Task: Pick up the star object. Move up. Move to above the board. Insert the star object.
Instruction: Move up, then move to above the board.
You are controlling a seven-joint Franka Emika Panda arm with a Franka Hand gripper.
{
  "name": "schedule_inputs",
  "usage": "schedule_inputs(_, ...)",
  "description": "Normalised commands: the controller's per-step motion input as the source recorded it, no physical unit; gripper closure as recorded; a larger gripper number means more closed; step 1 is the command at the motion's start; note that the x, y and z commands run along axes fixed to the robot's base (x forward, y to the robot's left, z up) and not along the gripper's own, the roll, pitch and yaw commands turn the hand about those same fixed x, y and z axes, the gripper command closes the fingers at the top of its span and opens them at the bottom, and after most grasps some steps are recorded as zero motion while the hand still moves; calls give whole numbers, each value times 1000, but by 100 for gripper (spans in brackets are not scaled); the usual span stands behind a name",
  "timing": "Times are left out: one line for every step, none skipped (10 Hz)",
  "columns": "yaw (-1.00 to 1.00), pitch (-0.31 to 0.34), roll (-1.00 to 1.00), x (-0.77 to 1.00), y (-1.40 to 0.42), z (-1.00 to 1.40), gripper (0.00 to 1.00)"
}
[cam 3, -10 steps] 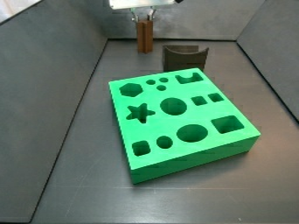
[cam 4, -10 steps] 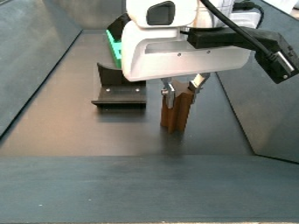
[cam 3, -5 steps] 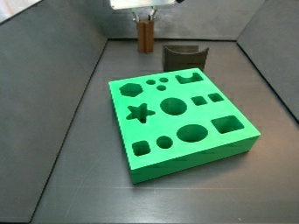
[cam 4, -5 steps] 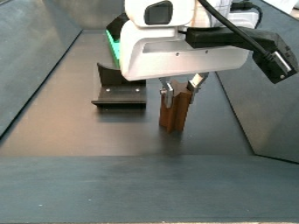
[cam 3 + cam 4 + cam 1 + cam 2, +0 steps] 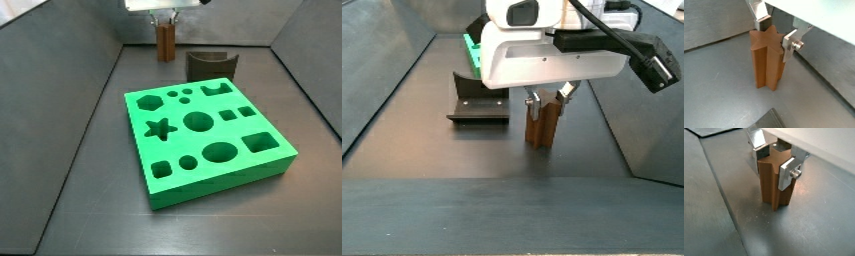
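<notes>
Bare floor (image 5: 80, 150) flanks the board (image 5: 207, 140); fixture (image 5: 214, 65) stands beside the gripper (image 5: 166, 20).

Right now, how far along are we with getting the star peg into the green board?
Early. Reaching the star object looks done: the hand sits over its top, a finger plate on each side. The grasp is in hand; the peg stands upright on the floor in a side view, not visibly lifted. Still left: lifting, moving above the board, and inserting it into the unfilled star cut-out.
</notes>
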Motion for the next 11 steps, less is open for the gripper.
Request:
schedule_inputs(46,7,-4,-11,-7,819,100)
schedule_inputs(45,21,-4,-30,-14,727,100)
schedule_inputs(36,24,8,-31,-8,541,100)
schedule_inputs(28,26,18,-26,-6,377,100)
schedule_inputs(22,32,27,-22,-3,205,100)
schedule_inputs(384,-341,-14,95,12,1000,100)
schedule_inputs(350,-315,-17,94,10,1000,100)
schedule_inputs(255,-245,-33,72,5,1000,100)
schedule_inputs(171,-171,-47,63,4,1000,100)
schedule_inputs(109,-95,-60,58,4,1000,100)
schedule_inputs(60,-26,-67,55,6,1000,100)
